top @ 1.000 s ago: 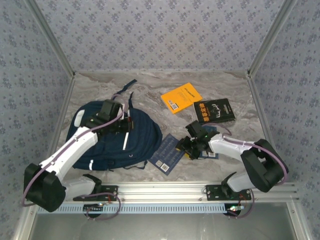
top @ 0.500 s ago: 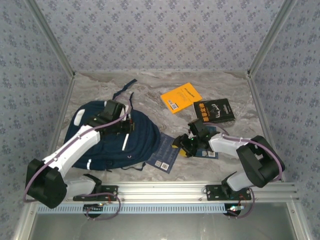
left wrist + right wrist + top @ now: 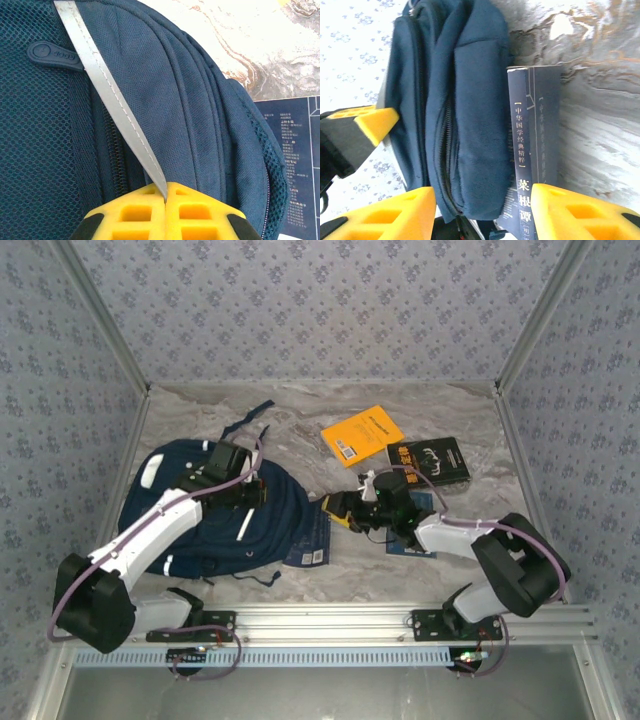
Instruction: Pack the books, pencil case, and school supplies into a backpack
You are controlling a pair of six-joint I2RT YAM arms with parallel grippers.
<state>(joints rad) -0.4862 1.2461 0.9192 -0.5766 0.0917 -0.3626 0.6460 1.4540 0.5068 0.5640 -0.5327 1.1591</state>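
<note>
Reaching from its base at the near left corner, our left arm slants up and across the backpack point(image 3: 283, 502). Its wrist is bent down, so the left gripper point(image 3: 248, 492) sits on the bag's upper middle. Through the left wrist camera we see this gripper point(image 3: 165, 192) clenched. Its two yellow fingertips point(image 3: 135, 215) are pressed together, and the white reflective stripe point(image 3: 105, 95) runs straight into the seam between them, so we read it as pinching that stripe.

Our right arm folds back at the near right of the table point(image 3: 300, 410), and its forearm lies low, stretched leftward toward the bag. The right gripper point(image 3: 340, 508) ends just beside the backpack's right edge, by the far corner of a dark blue book point(image 3: 312, 540).

From the right wrist camera we find the right gripper point(image 3: 482, 192) released, jaws spread wide and grasping nothing. The dark blue book point(image 3: 535, 165) lies between them, its long edge against the backpack's point(image 3: 470, 100) side. The book's near end reaches the right-hand fingertip point(image 3: 585, 210); we cannot tell whether they touch.

A second dark blue book point(image 3: 408, 545) lies flat partly under the right forearm. Farther back, the orange book point(image 3: 362, 435) and the black book point(image 3: 428, 461) lie flat near each other, well apart from both grippers.
</note>
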